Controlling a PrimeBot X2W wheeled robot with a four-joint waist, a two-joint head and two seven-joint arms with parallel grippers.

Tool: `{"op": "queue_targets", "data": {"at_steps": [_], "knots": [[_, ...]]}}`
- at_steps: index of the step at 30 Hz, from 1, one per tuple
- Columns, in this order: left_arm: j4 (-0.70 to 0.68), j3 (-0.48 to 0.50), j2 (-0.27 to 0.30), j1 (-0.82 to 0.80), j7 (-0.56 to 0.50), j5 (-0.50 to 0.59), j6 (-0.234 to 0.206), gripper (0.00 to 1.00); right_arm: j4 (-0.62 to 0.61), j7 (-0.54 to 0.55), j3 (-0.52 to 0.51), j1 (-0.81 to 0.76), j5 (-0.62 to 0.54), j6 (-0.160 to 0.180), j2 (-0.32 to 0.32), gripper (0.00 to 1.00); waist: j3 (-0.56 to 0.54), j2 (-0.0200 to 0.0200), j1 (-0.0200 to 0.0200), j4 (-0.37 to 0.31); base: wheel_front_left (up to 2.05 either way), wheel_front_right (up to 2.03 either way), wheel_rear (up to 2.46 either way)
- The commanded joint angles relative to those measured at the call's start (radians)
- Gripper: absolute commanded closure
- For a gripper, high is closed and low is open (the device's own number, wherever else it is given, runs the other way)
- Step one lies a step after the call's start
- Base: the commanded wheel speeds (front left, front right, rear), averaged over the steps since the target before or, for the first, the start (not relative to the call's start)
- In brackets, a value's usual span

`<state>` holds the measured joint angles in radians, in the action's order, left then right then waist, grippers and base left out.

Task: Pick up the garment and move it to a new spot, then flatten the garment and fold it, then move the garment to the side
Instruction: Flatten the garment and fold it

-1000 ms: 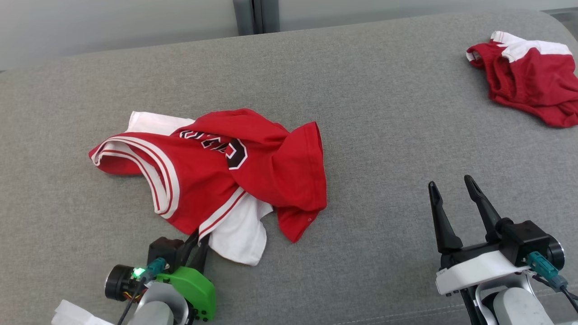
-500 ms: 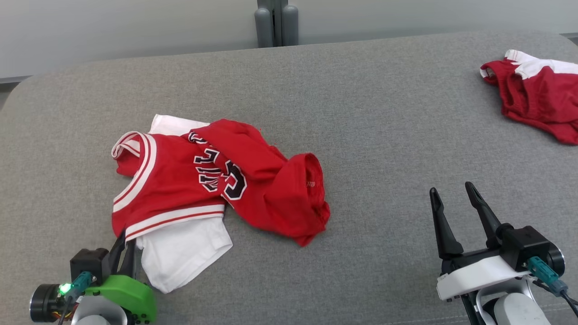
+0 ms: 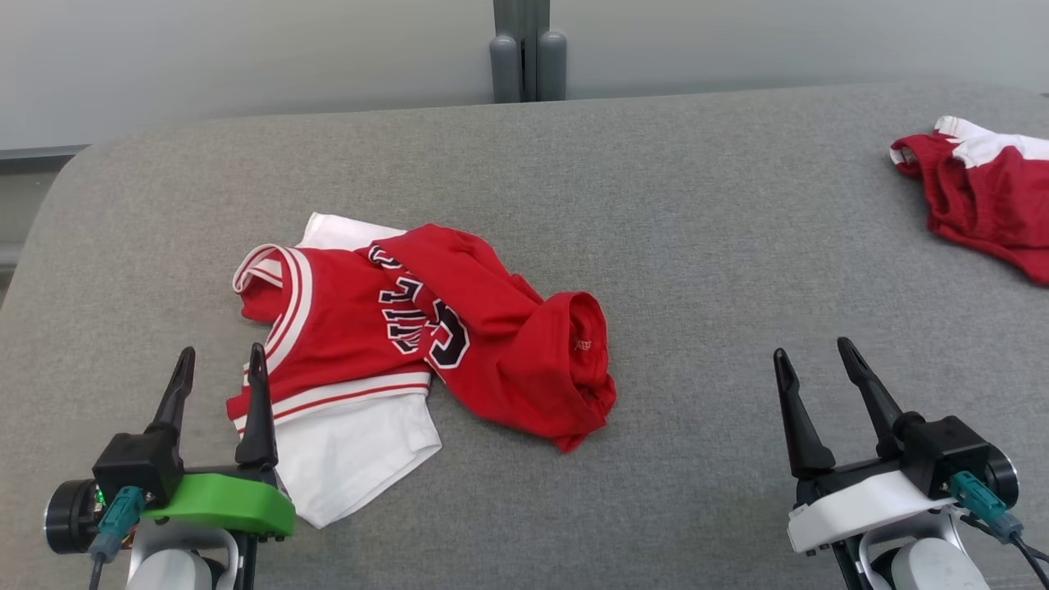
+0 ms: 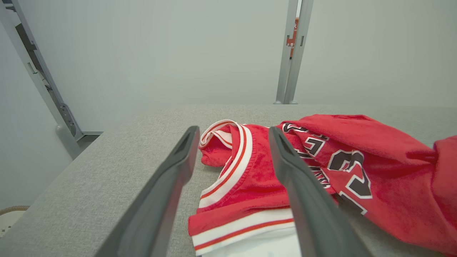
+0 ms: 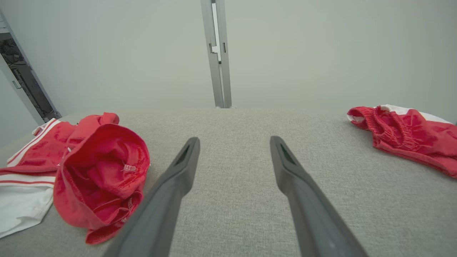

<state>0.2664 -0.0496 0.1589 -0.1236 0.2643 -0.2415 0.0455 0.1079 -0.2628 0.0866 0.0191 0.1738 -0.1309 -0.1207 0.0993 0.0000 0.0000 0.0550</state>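
Sprawling crumpled on a grey cushion (image 3: pixel 697 246) is the red and white garment (image 3: pixel 492 360). Just beside its near left edge, the left gripper (image 3: pixel 223 351) stands spread wide, gripping nothing. Well to the garment's right, the right gripper (image 3: pixel 811 347) stands spread, empty too.

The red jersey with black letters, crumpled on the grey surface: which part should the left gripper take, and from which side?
Probably the striped band of the jersey, where it lies over the white cloth. It is a thick edge on the side nearest the left gripper, whose fingers stand open just before it. Come from the near left, low along the surface.
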Motion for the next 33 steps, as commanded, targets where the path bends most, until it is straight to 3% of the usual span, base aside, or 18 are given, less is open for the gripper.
{"op": "queue_targets", "data": {"at_steps": [1, 11, 17, 23, 31, 32, 33], "knots": [[-0.025, 0.012, -0.006, 0.02, -0.001, 0.01, 0.0, 0.0, -0.005, -0.002, 0.005, -0.013, -0.002, 0.0, -0.002, 0.0, -0.011, 0.0, 0.0, 0.012, 0.0, 0.0, 0.0], [-0.071, 0.037, -0.043, 0.079, -0.001, 0.047, 0.037, 0.0, 0.009, -0.002, 0.067, -0.021, 0.009, 0.0, 0.007, 0.0, -0.045, 0.0, 0.0, 0.044, 0.0, 0.0, 0.0], [-0.051, 0.037, -0.06, 0.066, -0.001, 0.06, 0.052, 0.0, 0.05, -0.002, 0.213, 0.047, 0.021, 0.0, -0.008, 0.0, -0.042, 0.0, 0.0, 0.062, 0.0, 0.0, 0.0], [-0.039, 0.02, -0.074, 0.042, -0.001, 0.07, 0.064, 0.0, 0.166, -0.002, 0.34, 0.178, 0.033, 0.0, -0.007, 0.0, -0.026, 0.0, 0.0, 0.104, 0.0, 0.0, 0.0], [-0.016, -0.018, -0.096, 0.006, -0.001, 0.069, 0.075, 0.0, 0.425, 0.006, 0.437, 0.327, 0.081, 0.0, 0.011, 0.0, 0.012, 0.0, 0.0, 0.182, 0.0, 0.0, 0.0], [-0.013, -0.022, -0.097, 0.003, -0.001, 0.068, 0.077, 0.0, 0.458, 0.006, 0.444, 0.342, 0.092, 0.0, 0.015, 0.2, 0.015, 0.0, 0.0, 0.188, 0.0, 0.0, 0.0], [-0.01, -0.026, -0.098, 0.001, -0.001, 0.068, 0.076, 0.0, 0.483, 0.005, 0.448, 0.357, 0.104, 0.0, 0.019, 0.51, 0.016, 0.0, 0.0, 0.191, 0.0, 0.0, 0.0]]}}
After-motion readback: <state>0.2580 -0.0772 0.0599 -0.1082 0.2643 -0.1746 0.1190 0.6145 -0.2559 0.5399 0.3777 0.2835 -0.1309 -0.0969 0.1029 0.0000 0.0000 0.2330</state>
